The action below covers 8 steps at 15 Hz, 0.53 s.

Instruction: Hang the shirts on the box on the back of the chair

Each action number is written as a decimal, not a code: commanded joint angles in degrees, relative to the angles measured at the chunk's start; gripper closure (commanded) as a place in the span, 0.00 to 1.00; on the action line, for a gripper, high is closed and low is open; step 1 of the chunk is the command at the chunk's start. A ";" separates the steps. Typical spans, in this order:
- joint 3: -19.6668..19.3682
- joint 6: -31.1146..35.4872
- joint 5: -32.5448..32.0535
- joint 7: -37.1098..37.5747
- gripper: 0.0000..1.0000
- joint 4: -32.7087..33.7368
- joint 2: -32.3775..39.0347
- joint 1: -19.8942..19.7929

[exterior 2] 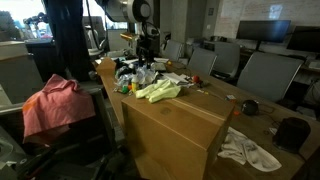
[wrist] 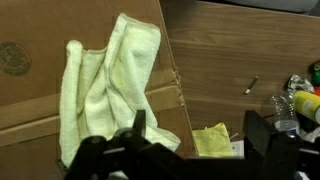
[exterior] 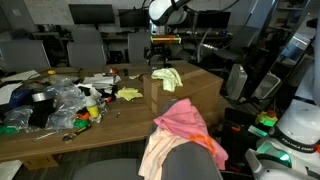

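The hand (exterior: 163, 52) hangs wide open and empty above the box (exterior: 200, 90), touching nothing. There are three shirts. In the wrist view, one yellow-green shirt (wrist: 105, 85) lies crumpled on the box top, with its long axis running from lower left to upper right. A peach shirt (exterior: 158, 152) and, to its right, a pink shirt (exterior: 187, 120) drape over the back of one of the chairs. The one box stands on the cluttered table (exterior: 70, 140).

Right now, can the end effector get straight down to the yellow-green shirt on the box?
Probably yes. The end effector hangs open above the yellow-green shirt, which lies on the box with nothing over it.
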 commanded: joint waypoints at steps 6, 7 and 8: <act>-3.50 3.25 -2.23 1.47 0.00 -1.66 3.10 0.66; -3.89 3.49 -2.39 1.37 0.00 -2.00 3.15 0.50; -4.24 3.71 -2.32 1.38 0.00 -2.30 3.17 0.44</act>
